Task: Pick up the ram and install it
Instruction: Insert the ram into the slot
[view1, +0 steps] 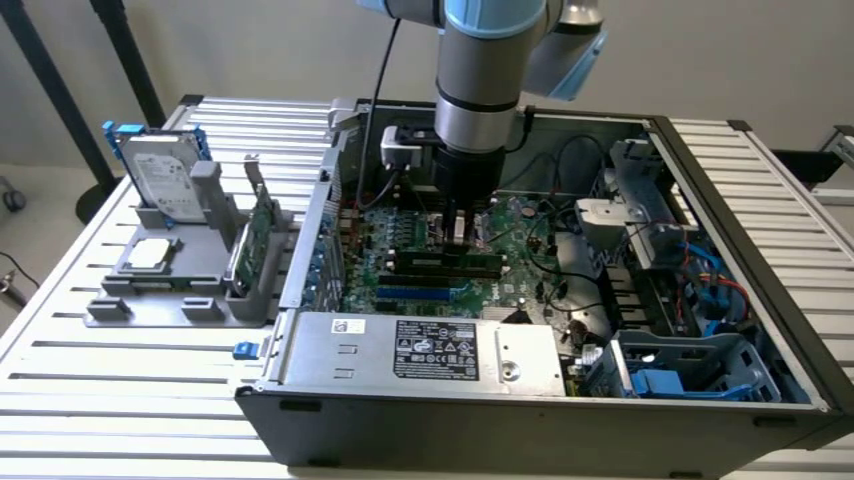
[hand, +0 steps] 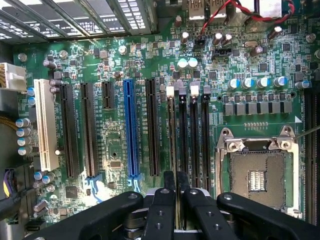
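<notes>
Pale plain wall (view1: 267, 50) — ribbed metal table (view1: 134, 400), evenly lit

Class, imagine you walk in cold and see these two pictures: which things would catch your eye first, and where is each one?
First, the robot arm reaching straight down into the open computer case, its gripper just above the green motherboard. On that board, a bright blue slot and a white slot stand out among black ones. Outside the case, on the exterior view's left, a hard drive stands upright in a grey holder.

Matt black plastic claw (hand: 176, 200); glossy green motherboard (hand: 120, 145); brushed-metal case (view1: 534, 425).
</notes>
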